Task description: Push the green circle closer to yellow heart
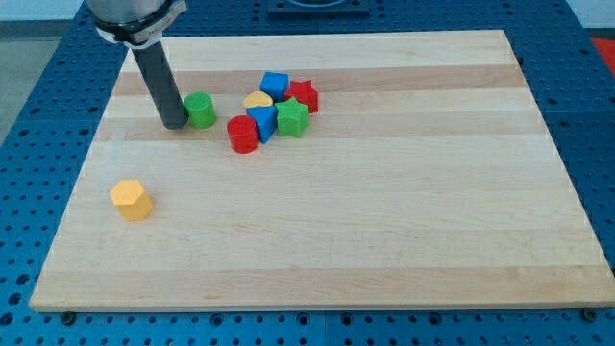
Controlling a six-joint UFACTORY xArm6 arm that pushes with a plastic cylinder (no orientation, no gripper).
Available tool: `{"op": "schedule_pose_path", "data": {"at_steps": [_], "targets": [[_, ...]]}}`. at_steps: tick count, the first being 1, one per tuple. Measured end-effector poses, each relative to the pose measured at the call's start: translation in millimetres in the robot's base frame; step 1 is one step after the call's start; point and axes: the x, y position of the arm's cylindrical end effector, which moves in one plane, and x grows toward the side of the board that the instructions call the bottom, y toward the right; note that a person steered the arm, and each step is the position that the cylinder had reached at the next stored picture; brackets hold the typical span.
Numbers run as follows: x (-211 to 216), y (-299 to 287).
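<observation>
The green circle (201,110) stands on the wooden board at the upper left. My tip (175,124) rests on the board right at the circle's left side, touching or nearly touching it. The yellow heart (257,100) lies to the circle's right, with a gap between them. The heart sits in a tight cluster with a red cylinder (243,135), a blue block (261,122), a green star (292,118), a blue cube (275,85) and a red star (304,95).
A yellow hexagonal block (131,200) sits alone near the board's left edge, toward the view's bottom. The wooden board (384,221) lies on a blue perforated table (29,115).
</observation>
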Motion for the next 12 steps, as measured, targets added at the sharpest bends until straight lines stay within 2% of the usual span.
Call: {"op": "schedule_pose_path", "data": {"at_steps": [1,3,4,7,10,12], "targets": [[-4.8,0.3],[-48.2,17.2],[-51.6,19.5],[-9.3,-28.8],[-48.2,4.5],[-48.6,40.5]]}}
